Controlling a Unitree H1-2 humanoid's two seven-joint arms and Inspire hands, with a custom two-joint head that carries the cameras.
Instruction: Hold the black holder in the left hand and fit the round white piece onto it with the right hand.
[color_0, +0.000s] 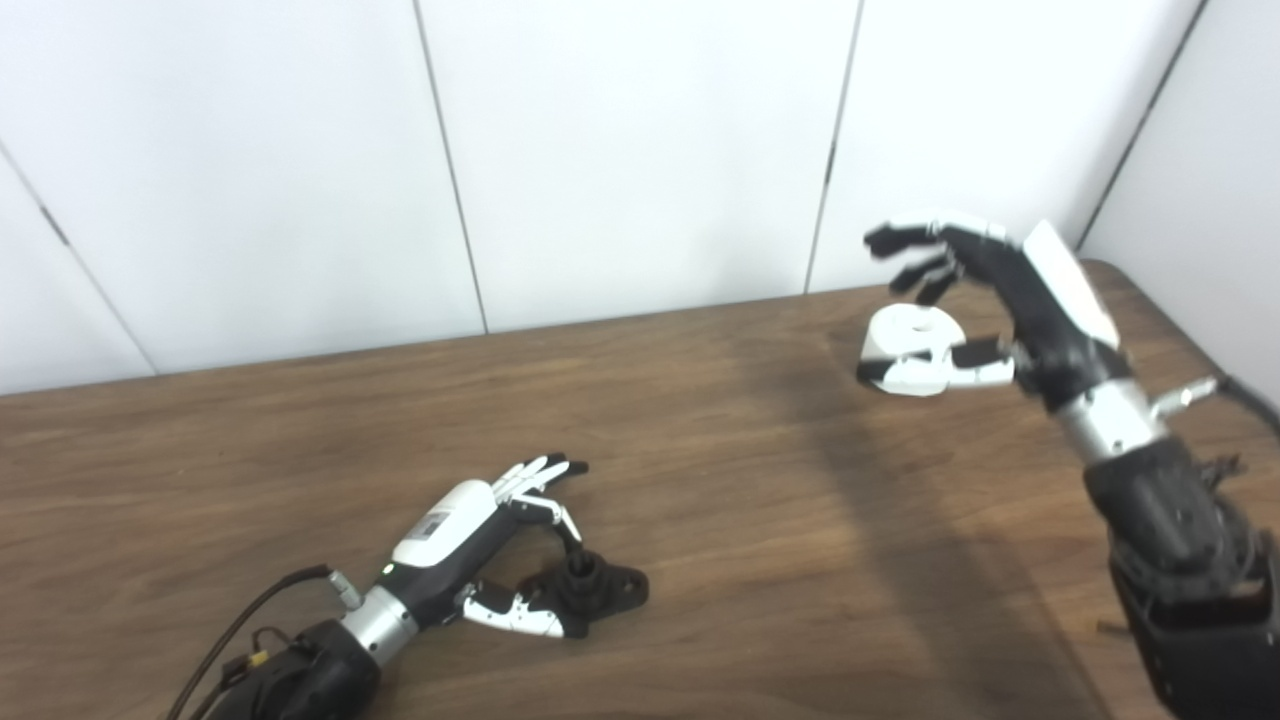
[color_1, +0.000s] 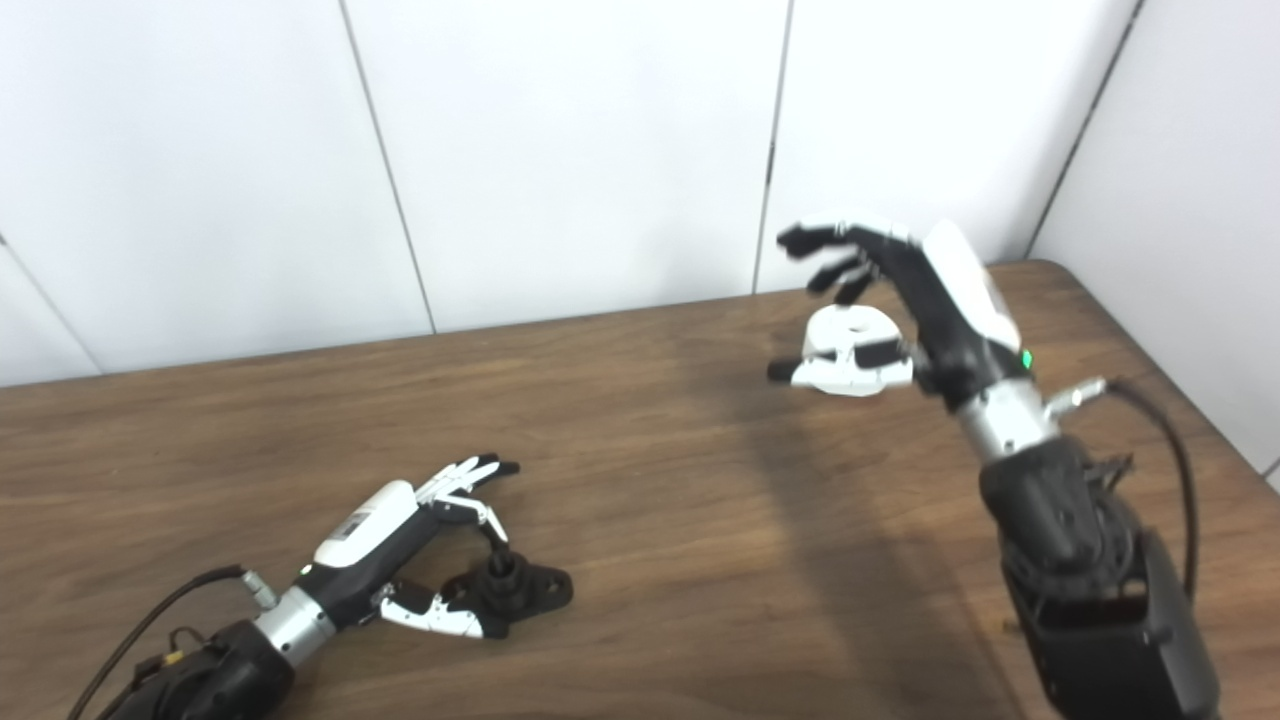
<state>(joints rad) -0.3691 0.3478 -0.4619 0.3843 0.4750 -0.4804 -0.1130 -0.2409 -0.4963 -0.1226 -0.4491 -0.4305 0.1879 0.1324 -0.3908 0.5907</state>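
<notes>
Wooden table against white panelled walls.
The table (color_0: 700, 420) is dark brown with visible grain and a rounded far right corner. The wall (color_0: 640, 150) behind is plain white panels split by thin dark seams; a side wall (color_1: 1200, 200) meets it at the right.

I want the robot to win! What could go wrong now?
The right robot hand is open above and short of the round white piece near the table's far edge; a clumsy close might push it away. The left robot hand is only part-way around the black holder, which lies flat, so it could slip when lifted.
</notes>
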